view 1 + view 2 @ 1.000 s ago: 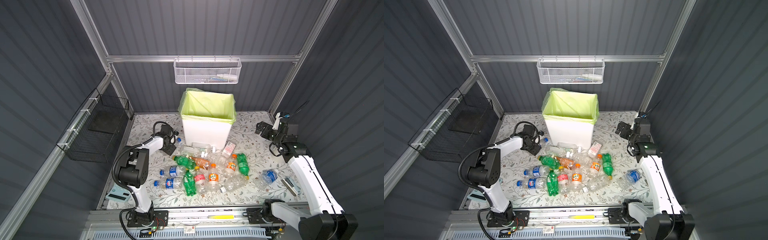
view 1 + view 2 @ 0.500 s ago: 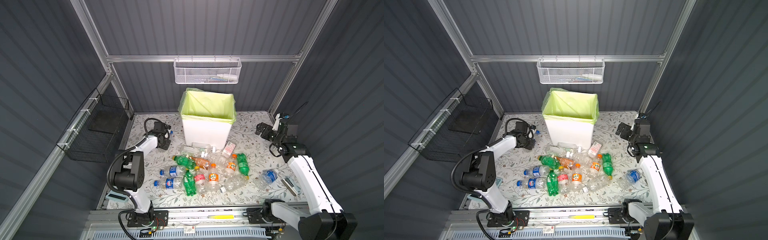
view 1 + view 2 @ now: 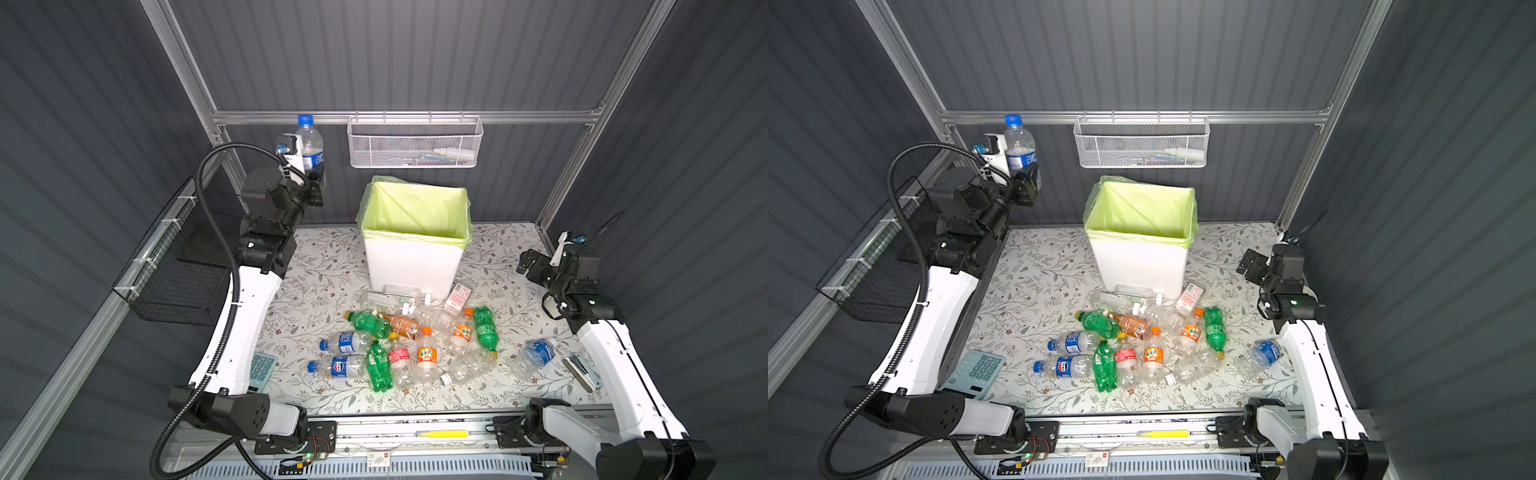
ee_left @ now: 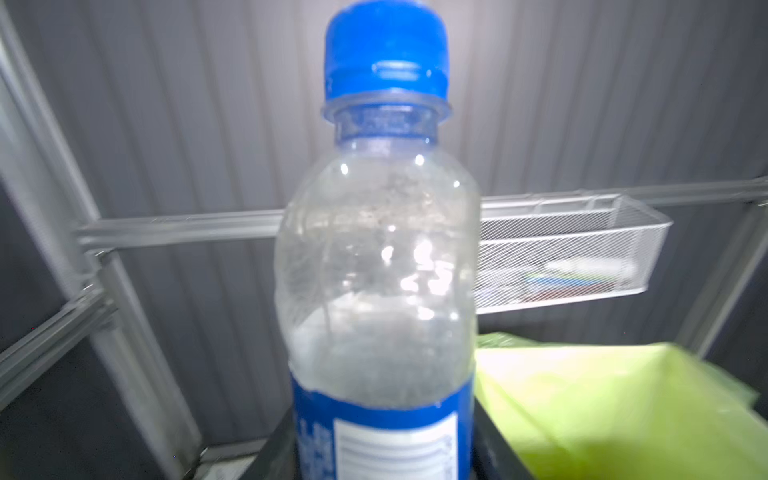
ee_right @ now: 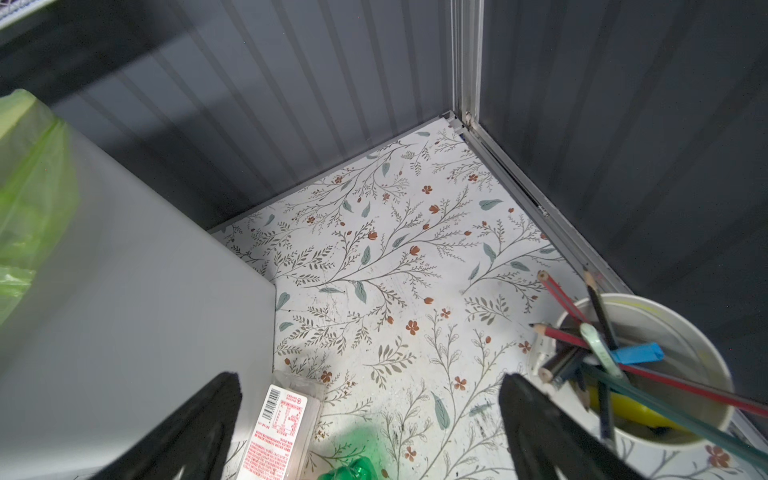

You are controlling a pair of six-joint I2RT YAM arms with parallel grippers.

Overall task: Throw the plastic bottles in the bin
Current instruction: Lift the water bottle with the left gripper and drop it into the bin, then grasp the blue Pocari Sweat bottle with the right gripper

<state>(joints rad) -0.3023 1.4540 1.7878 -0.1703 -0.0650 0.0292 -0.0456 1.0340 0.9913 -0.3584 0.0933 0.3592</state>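
Both top views look steeply down from high at the front over the whole table point(image 3: 316, 266), sharing nearly the same scene. The left wrist camera sits very close to an upright blue-capped bottle point(image 4: 380, 257), facing the back wall and white mesh basket point(image 4: 582, 249). The right wrist camera looks down near the table's far right corner, sharing the bin point(image 5: 124, 291) with both top views.
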